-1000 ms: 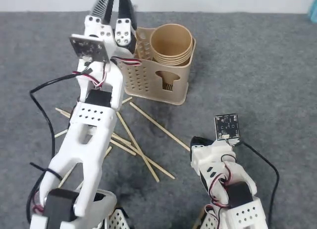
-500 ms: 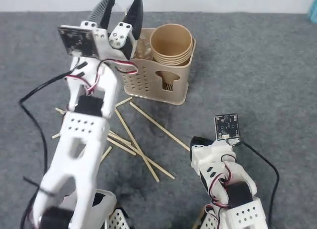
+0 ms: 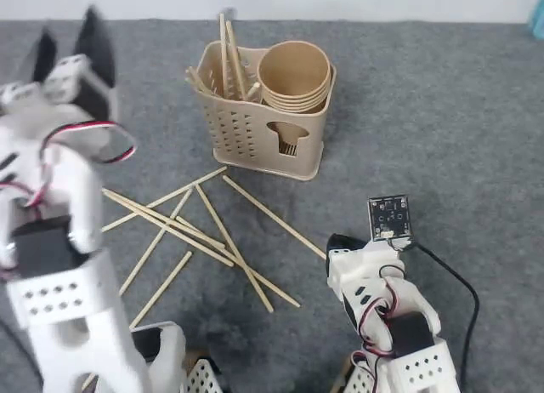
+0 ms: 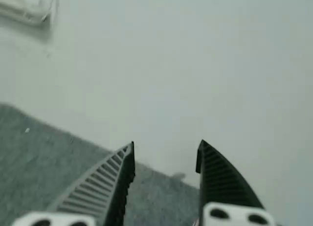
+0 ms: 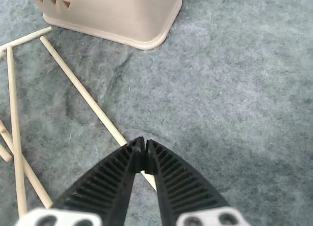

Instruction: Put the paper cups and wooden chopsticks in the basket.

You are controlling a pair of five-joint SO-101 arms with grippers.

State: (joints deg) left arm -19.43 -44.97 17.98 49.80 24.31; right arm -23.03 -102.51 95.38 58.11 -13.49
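Observation:
A beige perforated basket (image 3: 255, 142) stands at the back of the grey mat, holding stacked paper cups (image 3: 294, 74) and a few wooden chopsticks (image 3: 228, 57) upright. Several more chopsticks (image 3: 200, 231) lie scattered on the mat in front of it. My left gripper (image 3: 70, 42) is raised at the far left, away from the basket, open and empty; its black fingers (image 4: 117, 179) point at a pale wall. My right gripper (image 5: 143, 150) rests low, shut, its tips over one loose chopstick (image 5: 80, 91), near the basket's base (image 5: 117, 20).
The grey mat (image 3: 425, 112) is bare to the right of the basket. The right arm's body (image 3: 391, 312) sits at the front right, the left arm's white body (image 3: 59, 299) at the front left over some chopsticks.
My left arm has swung away from the basket to the far left. Chopsticks now stand in the basket where the gripper was. The right arm has not moved.

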